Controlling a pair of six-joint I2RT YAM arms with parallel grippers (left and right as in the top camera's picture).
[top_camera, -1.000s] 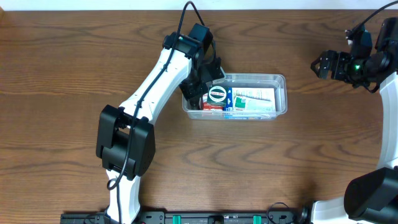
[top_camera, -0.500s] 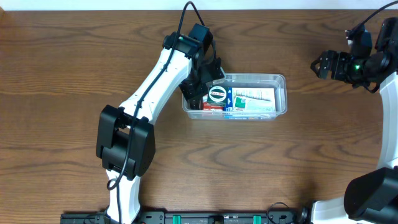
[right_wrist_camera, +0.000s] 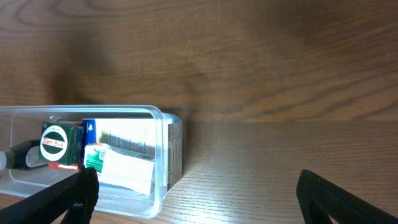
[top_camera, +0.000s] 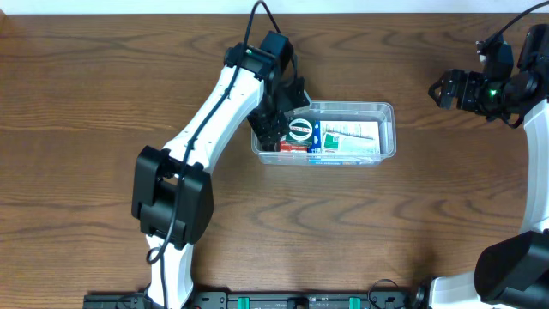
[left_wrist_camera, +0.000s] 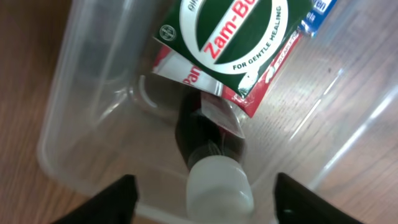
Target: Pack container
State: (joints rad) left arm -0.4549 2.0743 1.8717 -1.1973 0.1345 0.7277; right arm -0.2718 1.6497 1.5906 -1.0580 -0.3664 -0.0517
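The container (top_camera: 392, 129) sits on the wooden table (top_camera: 86, 86) a little toward the far side, its long sides running left to right and well apart from every table edge. The left gripper (left_wrist_camera: 205, 183) hangs over the tub's left end with its fingers (left_wrist_camera: 118, 199) spread wide and holding nothing. They straddle the white cap (left_wrist_camera: 221, 186) of a dark bottle (left_wrist_camera: 205, 134) without touching it.

The bottle lies on the tub floor, cap toward the rounded end wall. Its other end is tucked under a red packet (left_wrist_camera: 264, 71) and a green box with a round white label (left_wrist_camera: 230, 37). A blue packet (left_wrist_camera: 314, 15) lies just past them. A strip of bare floor shows between the bottle and the tub's curved corner.

A white and green packet (top_camera: 352, 136) fills the right half, close to the rim.

The right gripper (right_wrist_camera: 198, 186) is released too, well apart from the tub, over open wood beyond its right end.
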